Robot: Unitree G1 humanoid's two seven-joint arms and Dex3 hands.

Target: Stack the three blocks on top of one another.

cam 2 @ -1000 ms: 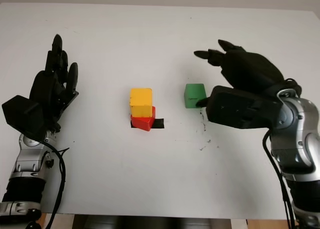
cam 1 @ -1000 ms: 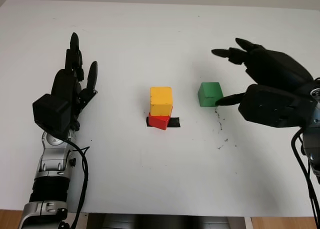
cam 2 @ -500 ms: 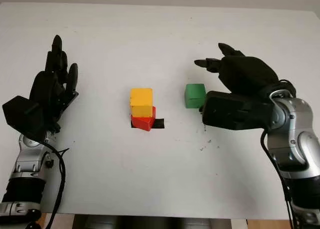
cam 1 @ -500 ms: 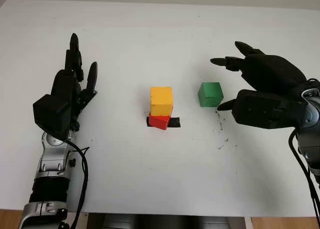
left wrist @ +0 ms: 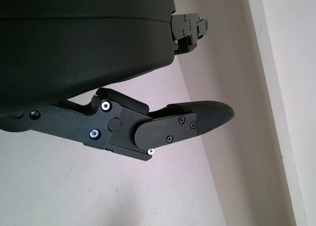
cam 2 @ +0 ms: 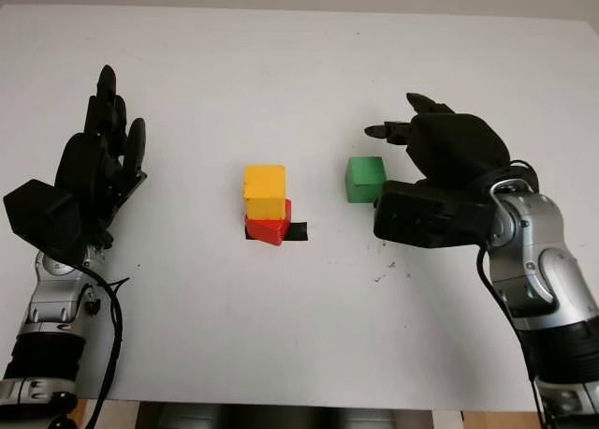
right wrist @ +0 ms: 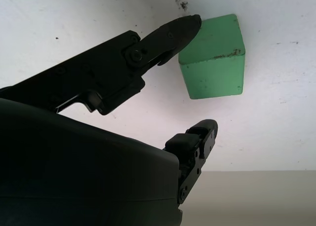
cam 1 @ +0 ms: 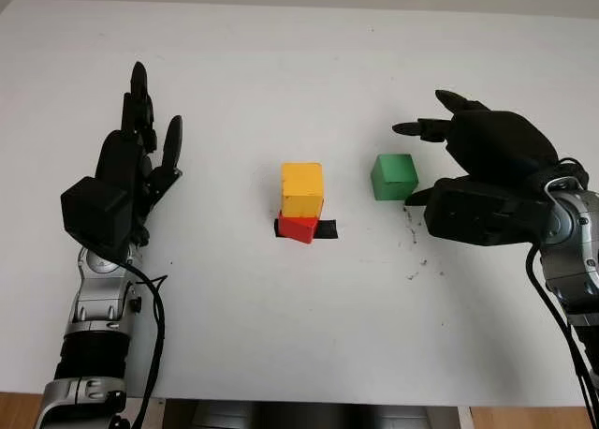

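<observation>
A yellow block (cam 1: 301,187) sits on a red block (cam 1: 299,228) at the table's middle. A green block (cam 1: 394,176) stands alone on the table to their right. My right hand (cam 1: 406,164) is open just right of the green block. One finger reaches past the block's far side and the thumb lies at its near right corner. In the right wrist view the green block (right wrist: 212,58) lies between the thumb tip and a fingertip (right wrist: 210,126); whether either touches it I cannot tell. My left hand (cam 1: 154,110) is open at the table's left.
A black tape mark (cam 1: 324,229) lies under the red block. Dark scuff specks (cam 1: 413,240) dot the white table (cam 1: 281,335) near the right hand. The table's front edge runs along the picture's bottom.
My right hand has drawn back toward me, lowered and shifted slightly left, bringing its fingers closer around the green block. The blocks and left hand have not moved.
</observation>
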